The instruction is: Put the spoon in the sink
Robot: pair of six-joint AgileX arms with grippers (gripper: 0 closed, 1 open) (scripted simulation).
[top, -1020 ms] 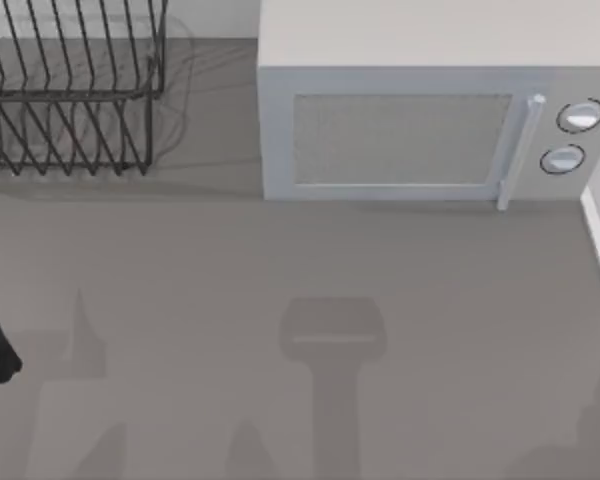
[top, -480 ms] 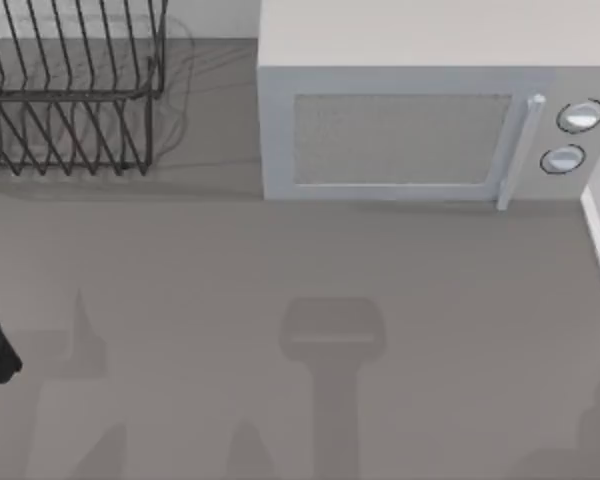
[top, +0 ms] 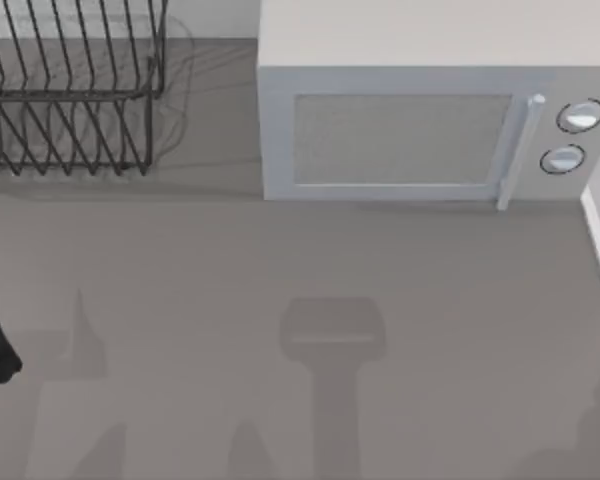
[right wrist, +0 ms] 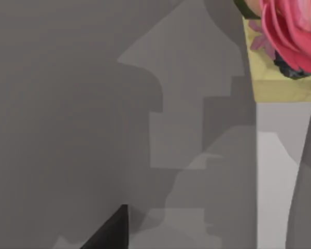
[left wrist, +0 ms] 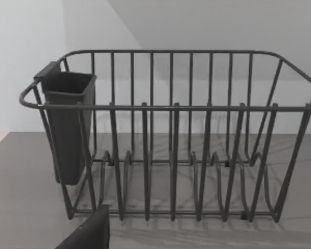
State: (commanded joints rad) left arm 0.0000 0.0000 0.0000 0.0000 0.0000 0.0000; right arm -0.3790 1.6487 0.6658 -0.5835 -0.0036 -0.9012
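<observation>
In the last second nothing has moved on the surface (top: pixel 280 260): my left end effector (left wrist: pixel 88 234) still faces the dish rack (left wrist: pixel 171 140) at the far left corner and my right end effector (right wrist: pixel 111 231) waits, and I cannot tell if they are open or closed, or where the spoon is, so I judge the task not started.

Fig. Top view: grey counter (top: pixel 300 260). White microwave (top: pixel 420 130) at rear, centre-right, door shut, handle and 2 knobs on its right side. Black wire dish rack (top: pixel 70 100) at rear left, upright. Left wrist view: left gripper (left wrist: pixel 88 233) faces rack; dark cutlery cup (left wrist: pixel 67 124) hangs inside one end wall. Right wrist view: right gripper (right wrist: pixel 111 231) above counter, near pink-flower item (right wrist: pixel 285 31).
</observation>
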